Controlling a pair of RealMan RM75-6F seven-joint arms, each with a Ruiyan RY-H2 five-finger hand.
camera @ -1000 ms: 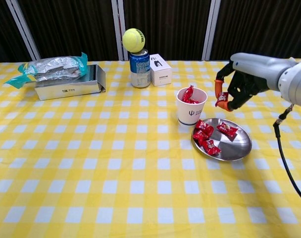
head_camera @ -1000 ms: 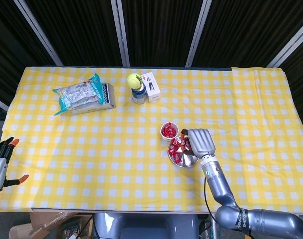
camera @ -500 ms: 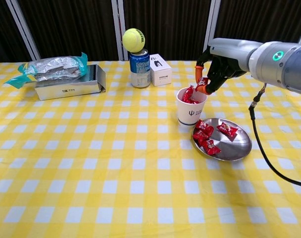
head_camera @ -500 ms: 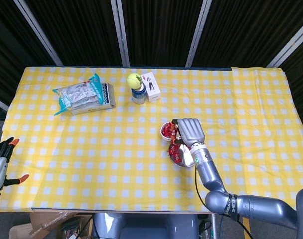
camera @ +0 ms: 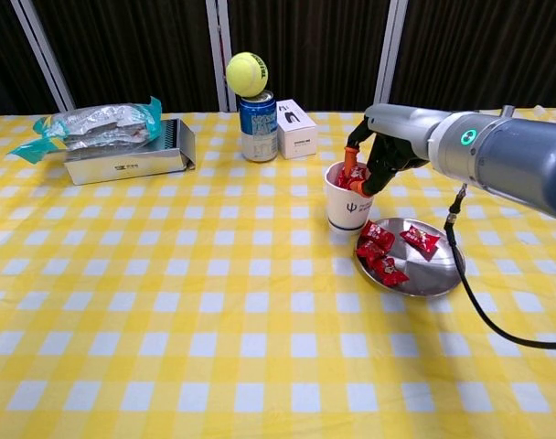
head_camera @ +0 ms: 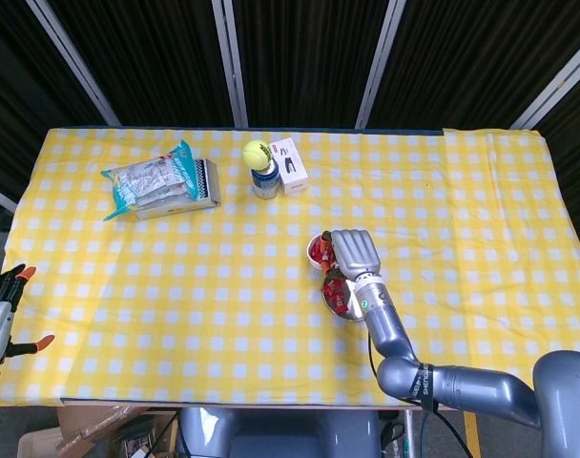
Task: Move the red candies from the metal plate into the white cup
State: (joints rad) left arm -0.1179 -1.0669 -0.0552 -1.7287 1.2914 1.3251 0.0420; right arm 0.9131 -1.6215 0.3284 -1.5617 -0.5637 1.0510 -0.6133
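My right hand [camera: 380, 154] hovers over the mouth of the white cup [camera: 347, 210], pinching a red candy [camera: 356, 175] between its orange fingertips just above the rim. More red candies lie inside the cup. The metal plate [camera: 438, 271] sits right of the cup and holds four red candies [camera: 377, 236] [camera: 419, 239] [camera: 389, 272]. In the head view the right hand [head_camera: 355, 252] covers part of the cup [head_camera: 318, 250] and of the plate [head_camera: 340, 303]. My left hand [head_camera: 0, 310] hangs off the table's left edge, fingers apart and empty.
A blue can [camera: 258, 128] with a tennis ball [camera: 247, 74] on top stands behind the cup, next to a small white box [camera: 297, 129]. A metal box with a snack bag [camera: 102, 124] on it lies at the back left.
The right hand carried the red candy leftward from above the plate and lowered it to the cup's mouth. The left hand stayed still.
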